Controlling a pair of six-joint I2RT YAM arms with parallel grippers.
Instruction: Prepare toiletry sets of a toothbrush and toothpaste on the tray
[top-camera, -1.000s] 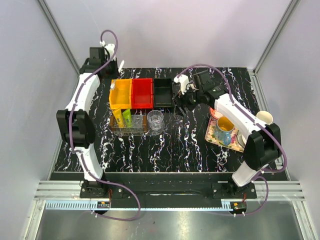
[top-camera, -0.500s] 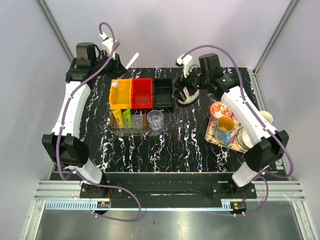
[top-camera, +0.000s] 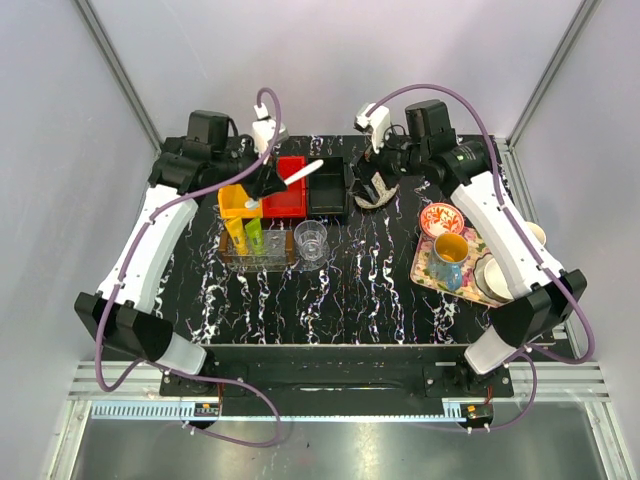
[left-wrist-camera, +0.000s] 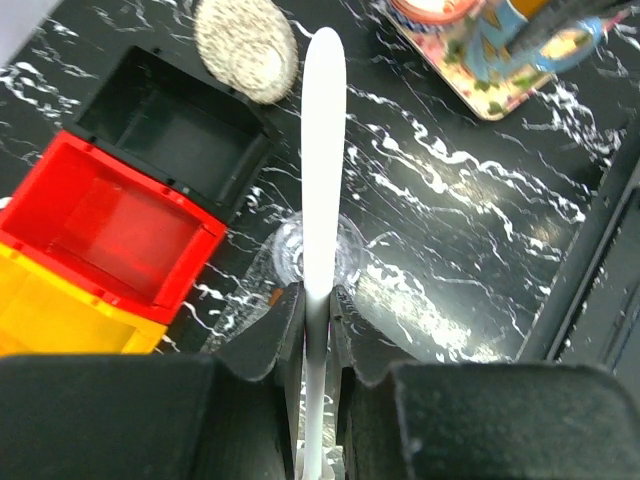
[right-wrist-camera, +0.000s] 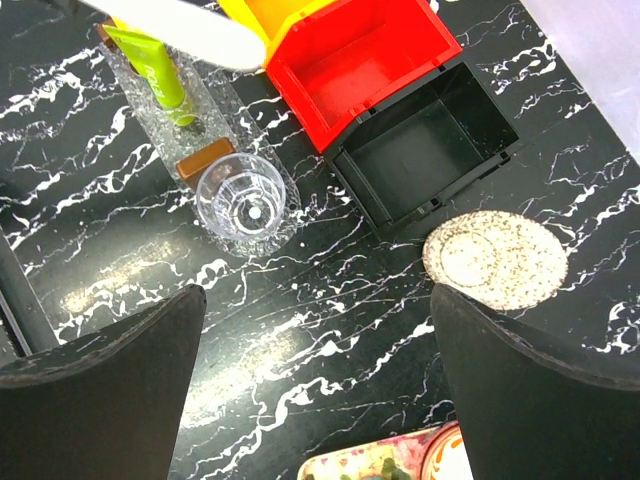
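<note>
My left gripper (top-camera: 275, 187) is shut on the white toothbrush (top-camera: 300, 174), holding it in the air over the red bin (top-camera: 290, 200). In the left wrist view the toothbrush (left-wrist-camera: 323, 150) sticks straight out from the left gripper (left-wrist-camera: 318, 300), above a clear glass (left-wrist-camera: 345, 255). The green toothpaste (top-camera: 255, 236) and the yellow toothpaste (top-camera: 237, 235) lie in the clear tray (top-camera: 278, 262). My right gripper (top-camera: 383, 178) hangs open and empty over a speckled dish (top-camera: 377, 195). The right wrist view shows the right gripper (right-wrist-camera: 318, 300), the green toothpaste (right-wrist-camera: 155, 65) and the clear tray (right-wrist-camera: 195, 115).
A yellow bin (top-camera: 238, 195), the red bin and a black bin (top-camera: 330, 185) stand in a row at the back. A glass (top-camera: 311, 240) stands on the end of the clear tray. A patterned tray (top-camera: 430, 272) at the right holds a mug (top-camera: 449, 258) and bowls.
My left arm has swung from the back left to over the bins, carrying the toothbrush. My right gripper has lifted and opened wider, and the speckled dish now shows below it.
</note>
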